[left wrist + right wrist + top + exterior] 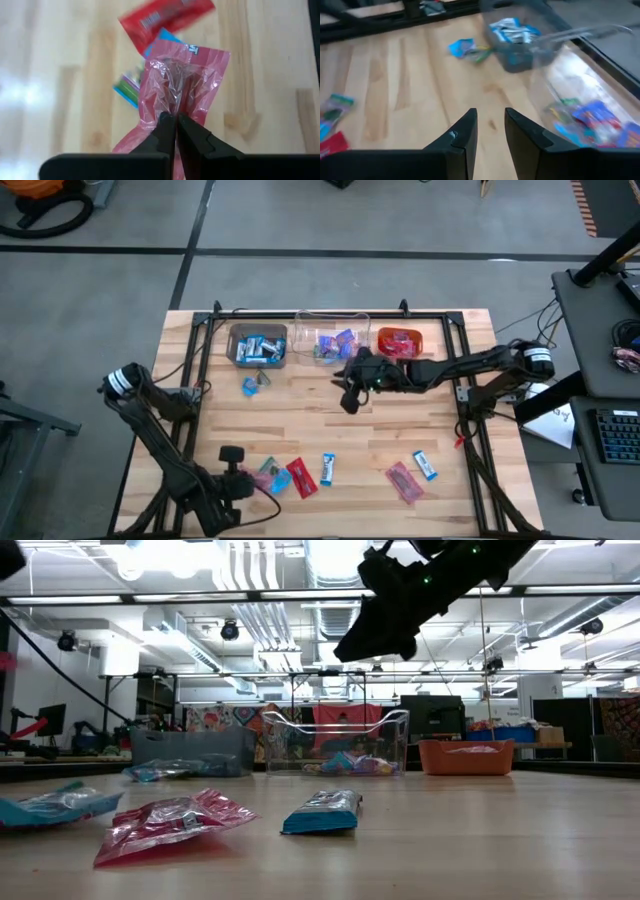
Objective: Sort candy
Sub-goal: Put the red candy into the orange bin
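Pinched pink-wrapped candy (175, 85) sits in left gripper (176, 125), jaws pressed on it at near table edge; right gripper (490, 125) empty, slightly spread, near clear bin (330, 340); three bins part-filled; several sweets left loose.

A translucent pink wrapper (182, 82) is pinched between the black left fingers (165, 132). Just beyond them lie a red candy (162, 20) and a blue-and-green one (129, 87) on the pale wood-grain tabletop (260, 75). Past the dark right fingers (462, 135) sit a grey bin (520, 42) of blue-and-white sweets and a clear bin (590, 80) of purple-blue ones.
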You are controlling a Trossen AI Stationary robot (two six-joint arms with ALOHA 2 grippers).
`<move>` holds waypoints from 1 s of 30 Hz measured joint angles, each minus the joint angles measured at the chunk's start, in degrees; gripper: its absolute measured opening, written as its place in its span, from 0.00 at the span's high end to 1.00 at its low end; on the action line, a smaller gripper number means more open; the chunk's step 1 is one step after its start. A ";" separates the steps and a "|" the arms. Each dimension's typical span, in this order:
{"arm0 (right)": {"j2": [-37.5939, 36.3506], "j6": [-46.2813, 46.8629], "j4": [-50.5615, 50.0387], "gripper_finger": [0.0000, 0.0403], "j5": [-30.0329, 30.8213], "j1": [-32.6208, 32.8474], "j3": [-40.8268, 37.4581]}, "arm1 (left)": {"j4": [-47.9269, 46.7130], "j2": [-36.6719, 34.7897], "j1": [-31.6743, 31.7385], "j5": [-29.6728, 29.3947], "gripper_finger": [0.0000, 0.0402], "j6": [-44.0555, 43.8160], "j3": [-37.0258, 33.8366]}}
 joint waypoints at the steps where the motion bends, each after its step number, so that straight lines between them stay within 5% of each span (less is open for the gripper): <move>1: 0.73 -1.44 1.16 0.77 -0.10 0.70 -0.02 | -0.27 -0.78 0.04 -1.38 1.00 0.10 0.00; 9: 10.50 -15.08 19.34 0.79 -9.57 6.34 -0.04 | -0.67 -6.78 1.37 -15.65 1.00 4.66 0.04; 14: 17.32 -27.84 30.02 0.75 -10.41 10.70 1.46 | -0.37 -9.45 4.80 -18.40 1.00 7.05 -0.55; 23: 26.50 -42.73 29.26 0.60 6.80 15.34 11.08 | 2.46 -10.04 12.32 -15.96 1.00 8.95 -4.19; 30: 28.29 -41.63 17.26 0.54 7.42 15.38 16.81 | 2.54 -10.02 13.31 -13.59 1.00 5.67 -7.48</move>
